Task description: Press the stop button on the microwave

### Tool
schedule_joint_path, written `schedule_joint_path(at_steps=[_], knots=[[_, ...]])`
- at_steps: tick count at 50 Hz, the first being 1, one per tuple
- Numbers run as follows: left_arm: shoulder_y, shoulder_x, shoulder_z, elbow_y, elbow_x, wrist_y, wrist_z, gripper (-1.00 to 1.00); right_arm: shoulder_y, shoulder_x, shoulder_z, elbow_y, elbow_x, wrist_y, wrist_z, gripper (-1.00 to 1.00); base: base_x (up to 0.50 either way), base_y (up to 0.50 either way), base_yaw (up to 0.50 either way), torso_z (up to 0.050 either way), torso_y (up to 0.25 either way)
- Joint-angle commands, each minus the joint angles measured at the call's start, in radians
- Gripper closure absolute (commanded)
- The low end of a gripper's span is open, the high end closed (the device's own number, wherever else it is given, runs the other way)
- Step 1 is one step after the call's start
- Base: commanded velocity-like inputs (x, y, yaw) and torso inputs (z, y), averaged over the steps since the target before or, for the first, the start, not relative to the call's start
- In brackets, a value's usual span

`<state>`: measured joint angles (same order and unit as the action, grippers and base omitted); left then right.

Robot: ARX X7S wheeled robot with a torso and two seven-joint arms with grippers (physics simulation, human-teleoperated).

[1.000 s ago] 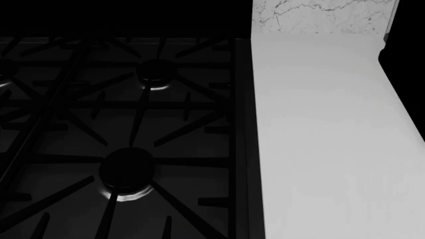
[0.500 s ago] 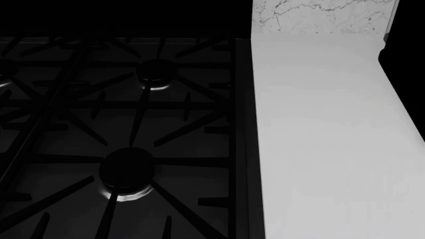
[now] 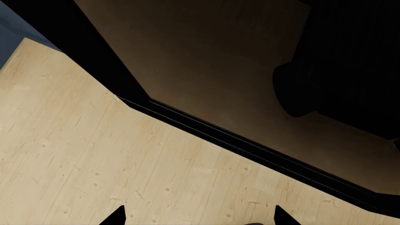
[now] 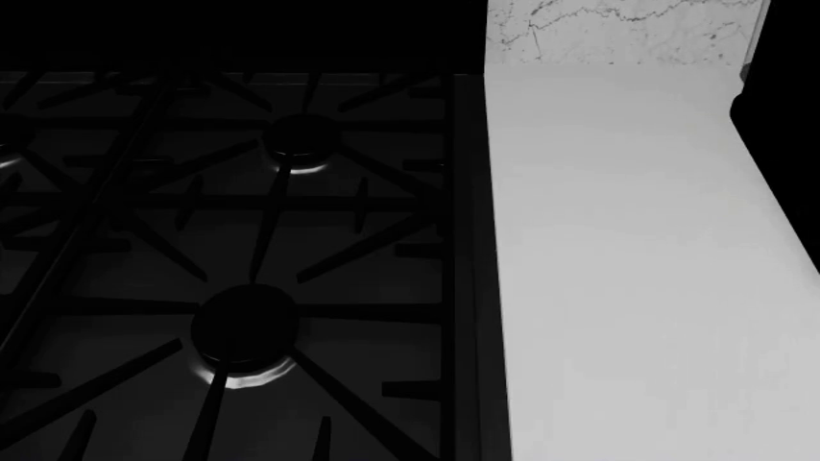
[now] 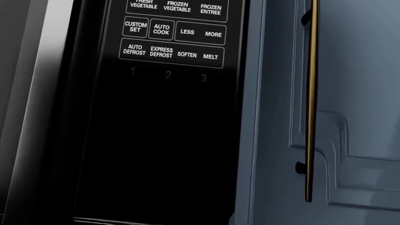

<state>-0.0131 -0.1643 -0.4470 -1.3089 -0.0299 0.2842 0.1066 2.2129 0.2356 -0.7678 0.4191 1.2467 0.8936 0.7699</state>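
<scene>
Through the right wrist camera I see the microwave's black control panel (image 5: 168,93) close up, with white labels reading FROZEN VEGETABLE, FROZEN ENTREE, CUSTOM SET, AUTO COOK, LESS, MORE, AUTO DEFROST, EXPRESS DEFROST, SOFTEN, MELT, and faint digits 1, 2, 3; no stop button is readable. Just beside the panel is a blue cabinet door (image 5: 356,93) with a brass handle (image 5: 310,98). My head view shows a black gas stove (image 4: 244,269) against the white worktop's (image 4: 640,288) left edge, unchanged from half a second ago. The left gripper (image 3: 198,216) shows two separated fingertips over wood flooring (image 3: 93,164), holding nothing. I cannot tell the right gripper's state.
</scene>
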Motion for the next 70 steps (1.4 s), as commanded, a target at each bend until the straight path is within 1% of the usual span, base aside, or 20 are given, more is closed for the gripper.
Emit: schedule_joint_path(at_steps=[1, 23, 32, 41, 50, 57, 70], knots=[[0.0, 0.0, 0.0, 0.0, 0.0, 0.0, 0.0, -1.0, -0.003, -0.022, -0.031, 0.076, -0.059, -0.046, -0.065, 1.0, 0.0, 0.0, 0.0, 0.0, 0.0], [0.0, 0.0, 0.0, 0.0, 0.0, 0.0, 0.0, -1.0, -0.01, -0.075, -0.081, 0.209, -0.144, -0.122, -0.16, 1.0, 0.0, 0.0, 0.0, 0.0, 0.0], [0.0, 0.0, 0.0, 0.0, 0.0, 0.0, 0.0, -1.0, -0.013, -0.107, -0.107, 0.297, -0.186, -0.172, -0.222, 1.0, 0.0, 0.0, 0.0, 0.0, 0.0], [0.0, 0.0, 0.0, 0.0, 0.0, 0.0, 0.0, -1.0, 0.007, -0.16, -0.141, 0.457, -0.243, -0.236, -0.305, 1.0, 0.0, 0.0, 0.0, 0.0, 0.0], [0.0, 0.0, 0.0, 0.0, 0.0, 0.0, 0.0, -1.0, -0.005, -0.176, -0.152, 0.5, -0.258, -0.262, -0.331, 1.0, 0.02, 0.0, 0.01, 0.002, 0.0], [0.0, 0.0, 0.0, 0.0, 0.0, 0.0, 0.0, -1.0, -0.012, -0.199, -0.164, 0.588, -0.277, -0.306, -0.374, 1.0, 0.03, 0.0, 0.01, 0.006, 0.0], [0.0, 0.0, 0.0, 0.0, 0.0, 0.0, 0.0, -1.0, -0.028, -0.167, -0.157, 0.532, -0.259, -0.283, -0.351, 1.0, 0.03, 0.0, 0.01, 0.007, 0.0]])
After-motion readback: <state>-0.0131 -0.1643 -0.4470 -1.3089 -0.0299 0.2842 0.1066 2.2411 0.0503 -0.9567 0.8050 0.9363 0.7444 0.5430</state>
